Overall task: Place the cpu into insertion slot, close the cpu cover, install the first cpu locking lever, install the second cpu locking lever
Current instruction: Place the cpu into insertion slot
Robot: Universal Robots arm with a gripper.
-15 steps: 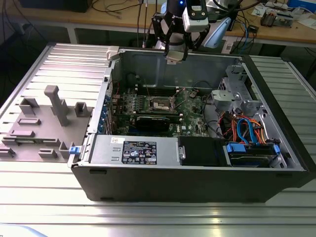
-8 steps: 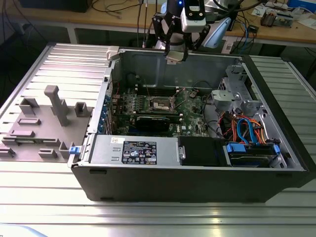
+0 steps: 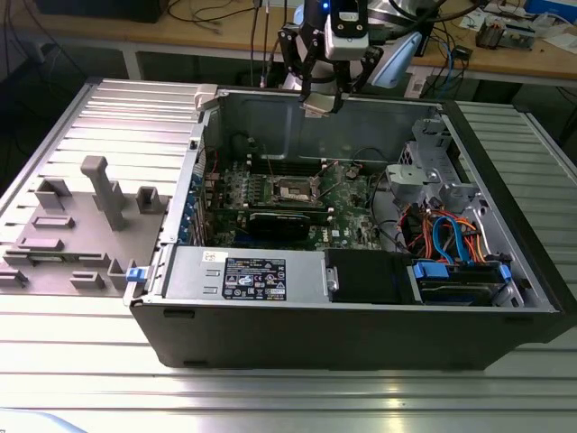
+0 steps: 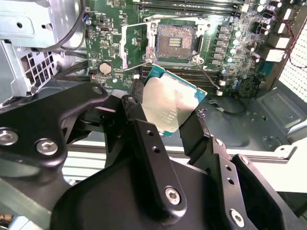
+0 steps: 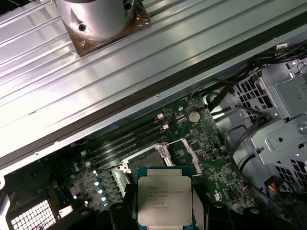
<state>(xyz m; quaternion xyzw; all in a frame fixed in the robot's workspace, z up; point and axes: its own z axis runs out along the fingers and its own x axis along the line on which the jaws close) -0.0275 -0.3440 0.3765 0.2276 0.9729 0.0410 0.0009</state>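
You had the cpu (image 4: 170,108) gripped by two opposite edges, the jaws closed on it and its dull silver top facing the cameras in both wrist views. In the exterior view the arm (image 3: 347,36) hung high over the rear wall of the open computer case (image 3: 505,225), which sat on the ribbed metal counter (image 3: 90,379). That left the chip well above the green board (image 3: 356,203), touching nothing.

The insertion slot (image 4: 175,43) lay open and bare, its dark pin field exposed inside the silvery rim. The cpu cover (image 4: 123,48) was swung back just beside the slot, so the way down looked free.

The placement seemed hardly begun, and it hung on alignment more than speed. In the second wrist view the chip sat turned and tilted against the slot's square, so you needed to bring its edges parallel to the rim and its face level before descending. I could not make out the chip's corner mark or edge notches, so they wanted checking against the socket first. A straight vertical approach was best, since any sideways slide across the contacts risked bending them. You also had to keep the jaws off the raised cover and the case wall.
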